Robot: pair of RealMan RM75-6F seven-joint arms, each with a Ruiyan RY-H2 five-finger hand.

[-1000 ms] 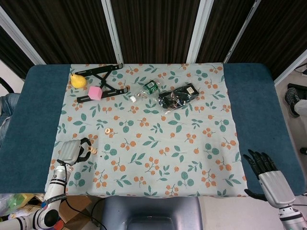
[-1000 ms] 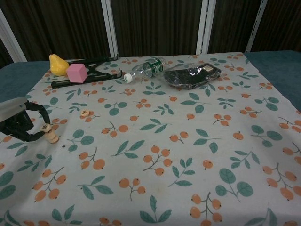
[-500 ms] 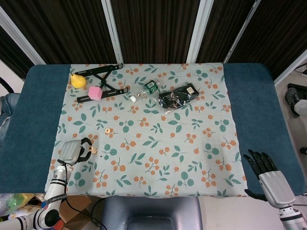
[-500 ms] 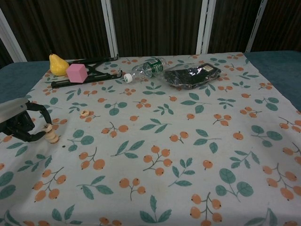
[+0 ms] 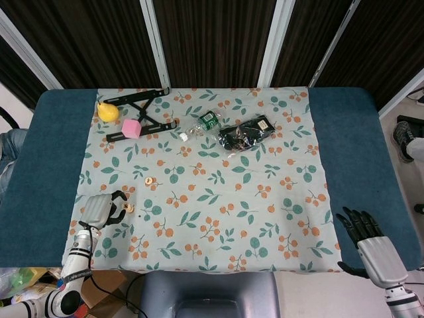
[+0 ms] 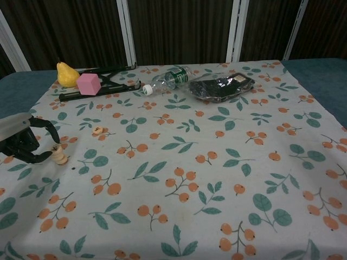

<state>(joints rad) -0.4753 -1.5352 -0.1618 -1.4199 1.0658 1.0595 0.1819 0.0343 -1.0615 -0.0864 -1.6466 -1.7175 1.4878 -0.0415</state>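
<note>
Wooden bead [image 6: 59, 157] just released by left hand [image 6: 24, 142] on tablecloth [image 6: 190, 179].

Blue table [image 5: 358, 142] wears a leaf-and-berry cloth [image 5: 218, 199]. Up around 11 o'clock: pear [image 5: 107, 110], pink cube [image 5: 130, 128], black stand [image 5: 139, 112]; 12 o'clock: bottle [image 5: 202, 123], probably a dark packet [image 5: 246, 132].

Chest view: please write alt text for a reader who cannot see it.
The left hand curls around small wooden beads on a floral tablecloth. At the far edge lie a yellow pear, pink cube, black stand, plastic bottle and dark packet.
</note>
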